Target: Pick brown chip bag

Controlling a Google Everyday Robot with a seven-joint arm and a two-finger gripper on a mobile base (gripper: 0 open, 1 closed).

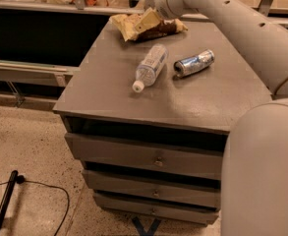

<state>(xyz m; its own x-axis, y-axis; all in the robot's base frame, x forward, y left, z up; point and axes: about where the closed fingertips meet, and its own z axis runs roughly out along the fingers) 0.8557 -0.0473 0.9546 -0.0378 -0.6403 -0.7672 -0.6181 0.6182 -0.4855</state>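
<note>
The brown chip bag (pixel 126 27) lies crinkled at the back edge of the grey cabinet top (pixel 183 102), with a tan end to the left and a dark brown middle. My gripper (pixel 148 19) reaches in from the upper right on the pale arm (pixel 232 28) and sits right over the middle of the bag, covering part of it. Whether it touches the bag is not clear.
A clear plastic bottle (pixel 151 65) lies in the middle of the top, cap toward the front. A crushed silver-blue can (pixel 193 63) lies to its right. Drawers (pixel 153 159) are below. A cable (pixel 40 187) and a black rod (pixel 3 203) lie on the floor at left.
</note>
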